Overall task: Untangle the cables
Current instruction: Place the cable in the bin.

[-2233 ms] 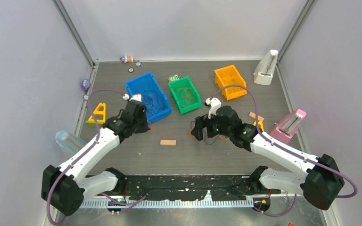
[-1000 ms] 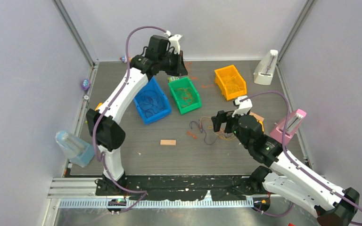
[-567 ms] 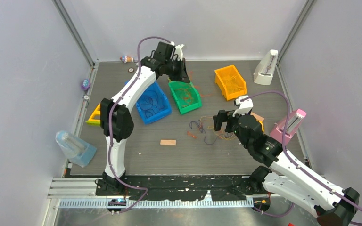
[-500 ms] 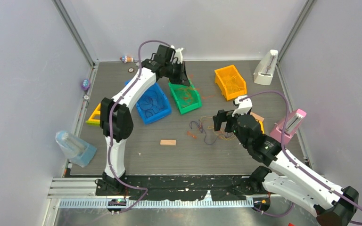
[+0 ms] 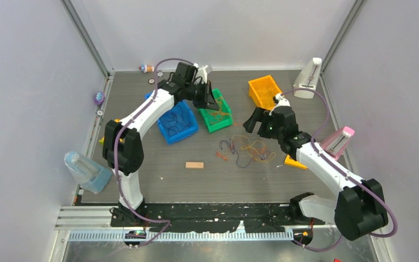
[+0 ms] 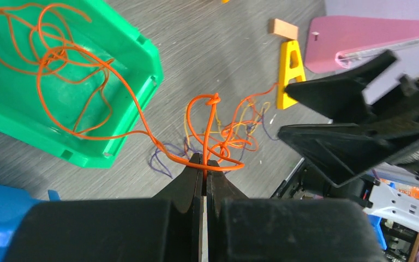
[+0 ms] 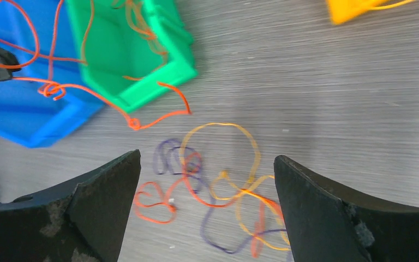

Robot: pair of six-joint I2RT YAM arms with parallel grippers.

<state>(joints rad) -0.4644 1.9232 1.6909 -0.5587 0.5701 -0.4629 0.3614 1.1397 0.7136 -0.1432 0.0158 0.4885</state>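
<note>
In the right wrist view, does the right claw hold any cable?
No, the right claw stands wide open, with nothing between its fingers, and the loose cables lie on the table below it.

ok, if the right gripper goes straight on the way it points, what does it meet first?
Most likely the loose cables on the table; the wrist view shows them dead ahead of the open right gripper. How far off is unclear.

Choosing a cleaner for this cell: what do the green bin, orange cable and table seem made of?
The green bin: likely moulded plastic, smooth, uniform colour.
The orange cable: probably plastic-coated wire; thin, holds springy loops.
The table: grey, matte, streaked grain; perhaps laminate.
</note>
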